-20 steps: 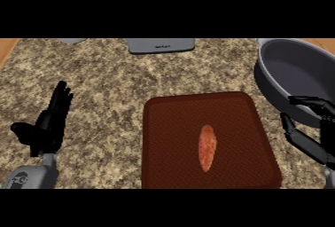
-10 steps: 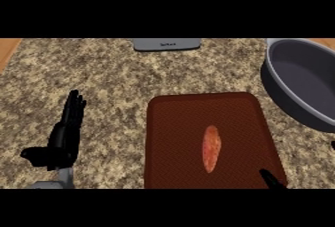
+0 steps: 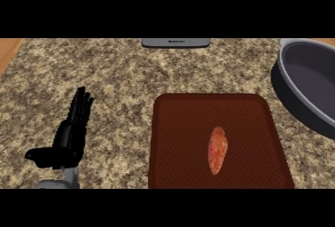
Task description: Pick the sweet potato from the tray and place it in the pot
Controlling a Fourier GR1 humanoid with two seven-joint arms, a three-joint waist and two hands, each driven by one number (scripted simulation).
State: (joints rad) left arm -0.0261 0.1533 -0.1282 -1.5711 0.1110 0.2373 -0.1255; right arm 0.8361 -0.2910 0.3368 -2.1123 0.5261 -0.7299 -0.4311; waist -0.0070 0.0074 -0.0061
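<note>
The sweet potato [image 3: 217, 150] lies in the brown tray [image 3: 177, 133], a little to the right of the tray's middle. Nothing is holding it. It is long and thin, and its long way runs away from the robot toward the far side of the counter [image 3: 118, 71], with only a small lean.

Only the left hand [image 3: 67, 139] can be seen. It hovers above the counter at the lower left, with its fingers straight and pointing away from the robot and its thumb sticking out to the side. It holds nothing. From this hand, the sweet potato is off to the right, past the near edge of the tray, and about level with the palm. The two are well apart.

The right hand cannot be seen at all, so nobody can tell how its fingers are.

The pot [image 3: 307, 93] is grey and sits even farther right of the left hand, past the tray, and a bit farther away from the robot. The sweet potato lies between the left hand and the pot. The pot side is the right arm's side, so the right hand is likely the better one to pick it up, coming across its thin middle.

One second ago, the right hand showed near the pot's edge; now it is gone. The left hand now shows lower and a bit more to the right. A small grey thing [image 3: 175, 42] sits at the far edge.
</note>
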